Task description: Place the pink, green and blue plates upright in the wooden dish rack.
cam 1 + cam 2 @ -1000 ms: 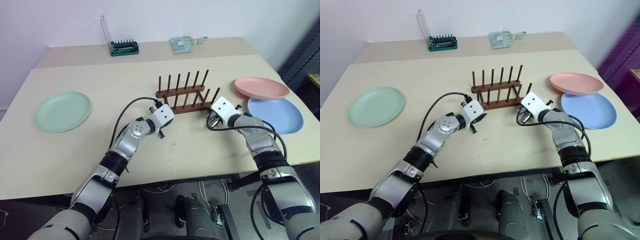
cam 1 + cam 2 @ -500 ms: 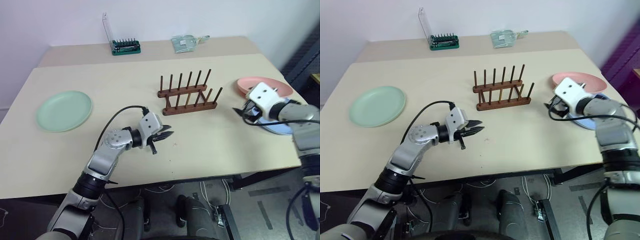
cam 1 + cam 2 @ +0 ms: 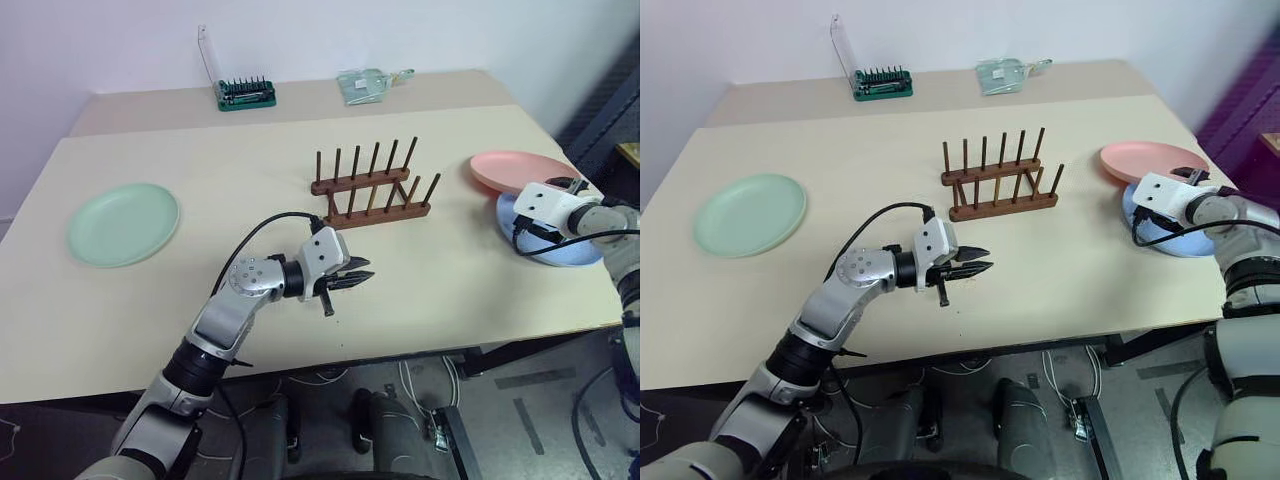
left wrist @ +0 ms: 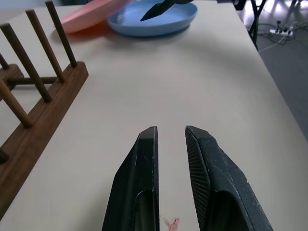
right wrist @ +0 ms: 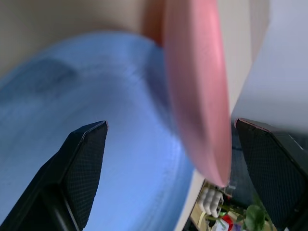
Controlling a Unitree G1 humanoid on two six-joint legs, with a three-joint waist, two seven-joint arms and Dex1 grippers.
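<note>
The salmon-pink round plastic plate (image 3: 523, 170) leans on the light-blue plate (image 3: 560, 250) at the table's right edge, so the right gripper (image 5: 163, 159) spreads its fingers wide around its rim (probably to lift it); the left gripper (image 4: 171, 139), fingers nearly together, holds nothing near the empty dark wooden peg rack (image 3: 370, 190).

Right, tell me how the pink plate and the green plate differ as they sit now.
The pink plate is tilted, its edge propped on the blue plate; the green plate lies flat, alone. The pink plate is at the table's right end by the right gripper; the green plate is at the left end. Both are round, shallow and similar in size.
</note>
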